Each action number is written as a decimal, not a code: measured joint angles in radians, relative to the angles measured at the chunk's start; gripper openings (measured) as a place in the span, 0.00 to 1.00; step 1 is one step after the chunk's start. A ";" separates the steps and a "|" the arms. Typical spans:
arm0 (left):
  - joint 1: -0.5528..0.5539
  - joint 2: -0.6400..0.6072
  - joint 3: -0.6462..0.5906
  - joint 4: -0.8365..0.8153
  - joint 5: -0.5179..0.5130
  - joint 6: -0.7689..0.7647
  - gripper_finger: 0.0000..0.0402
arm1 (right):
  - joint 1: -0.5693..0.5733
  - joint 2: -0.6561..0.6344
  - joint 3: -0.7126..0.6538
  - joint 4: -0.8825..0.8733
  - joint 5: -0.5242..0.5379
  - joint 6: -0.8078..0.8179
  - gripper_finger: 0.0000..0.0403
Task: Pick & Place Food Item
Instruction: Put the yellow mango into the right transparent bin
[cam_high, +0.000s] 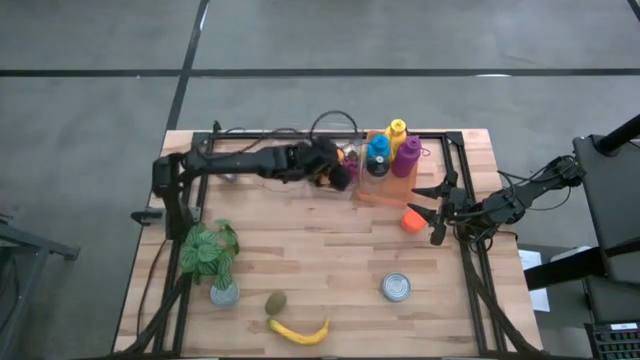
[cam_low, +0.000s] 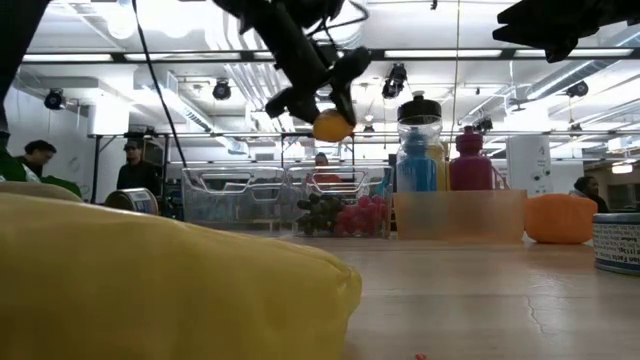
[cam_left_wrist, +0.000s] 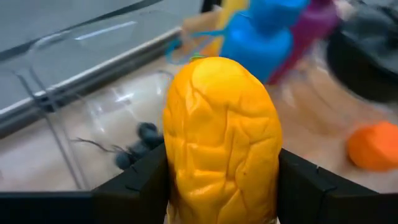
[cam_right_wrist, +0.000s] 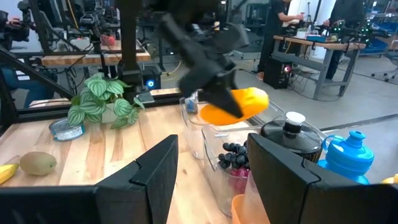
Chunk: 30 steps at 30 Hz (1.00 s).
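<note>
A wrinkled yellow-orange lemon-shaped fruit (cam_left_wrist: 222, 140) hangs in the air above the clear plastic bin (cam_low: 250, 195) at the far middle of the wooden table (cam_high: 330, 260), clamped between the two dark fingers (cam_left_wrist: 134, 186) of the left gripper (cam_low: 315, 100). In the low view the fruit (cam_low: 332, 125) sits well clear of the bin's rim, and the right wrist view shows it (cam_right_wrist: 239, 104) just over the open container (cam_right_wrist: 214, 140). The left arm reaches from the table's left edge across to this spot. Inside the bin lie a bunch of dark grapes (cam_low: 318, 212) and a bunch of red grapes (cam_low: 365, 214). Just right of the bin stands a translucent orange tray (cam_low: 460, 215) holding a blue bottle, a clear bottle with a black cap (cam_low: 418, 150), a yellow bottle (cam_high: 397, 130) and a purple bottle (cam_low: 469, 160). A small orange fruit (cam_high: 412, 221) rests on the wood near the tray, on its right near side. The right gripper (cam_high: 438, 212) hovers beside that orange fruit at the table's right edge, its fingers apart and holding nothing. Nearer the front lie a silver tin can (cam_high: 397, 288), a brown kiwi (cam_high: 276, 301) and a yellow banana (cam_high: 300, 331), with a green leafy plant in a small pot (cam_high: 212, 255) at the left
</note>
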 joint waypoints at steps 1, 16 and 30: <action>0.019 0.000 0.000 0.001 0.015 -0.001 0.55 | 0.000 0.000 0.000 0.000 0.000 -0.001 0.47; 0.196 0.028 0.000 0.105 0.129 0.043 0.55 | 0.000 0.000 0.000 0.000 0.000 -0.001 0.47; 0.203 0.141 0.000 0.155 0.199 -0.059 0.55 | 0.000 0.000 0.000 0.000 0.000 -0.001 0.47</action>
